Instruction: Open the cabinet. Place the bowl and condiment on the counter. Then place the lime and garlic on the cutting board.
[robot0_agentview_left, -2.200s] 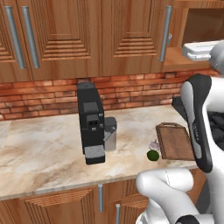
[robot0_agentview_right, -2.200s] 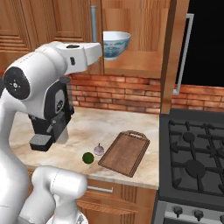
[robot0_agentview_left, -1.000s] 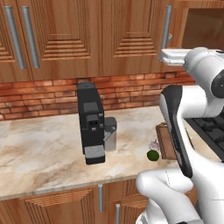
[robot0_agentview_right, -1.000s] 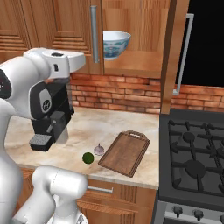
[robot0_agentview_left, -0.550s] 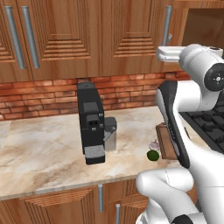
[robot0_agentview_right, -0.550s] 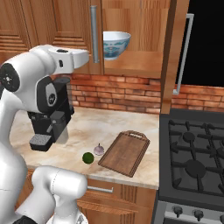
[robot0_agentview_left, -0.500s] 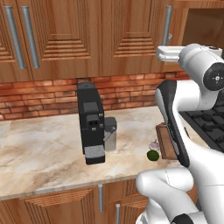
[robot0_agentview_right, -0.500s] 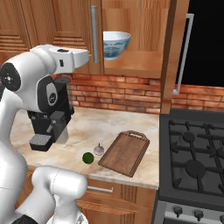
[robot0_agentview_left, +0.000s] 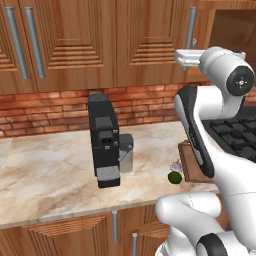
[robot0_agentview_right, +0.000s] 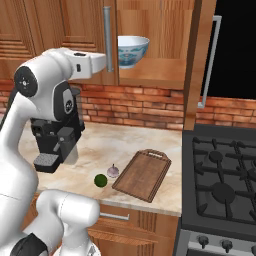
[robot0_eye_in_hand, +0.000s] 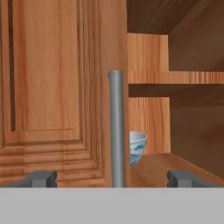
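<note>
The cabinet (robot0_agentview_right: 150, 30) has its right door (robot0_agentview_right: 199, 65) swung open and its left door (robot0_eye_in_hand: 57, 87) shut. On its lower shelf stands the blue-white bowl (robot0_agentview_right: 132, 50), half hidden behind the shut door's edge in the hand view (robot0_eye_in_hand: 138, 148). My gripper (robot0_eye_in_hand: 113, 179) is open, level with the left door's grey bar handle (robot0_eye_in_hand: 116, 131), and holds nothing. From the side, the gripper (robot0_agentview_right: 105, 62) sits just short of that handle. The lime (robot0_agentview_right: 101, 180) and garlic (robot0_agentview_right: 113, 171) lie on the counter (robot0_agentview_right: 150, 142) beside the cutting board (robot0_agentview_right: 142, 174). The condiment is out of view.
A black coffee machine (robot0_agentview_left: 103, 140) stands on the counter left of the lime (robot0_agentview_left: 174, 177). A gas stove (robot0_agentview_right: 220, 185) adjoins the counter on the right. Closed wall cabinets (robot0_agentview_left: 65, 45) fill the wall to the left.
The hand has swung left from the cabinet's open side to face the shut left door's handle. Bowl, lime, garlic and board have not moved.
</note>
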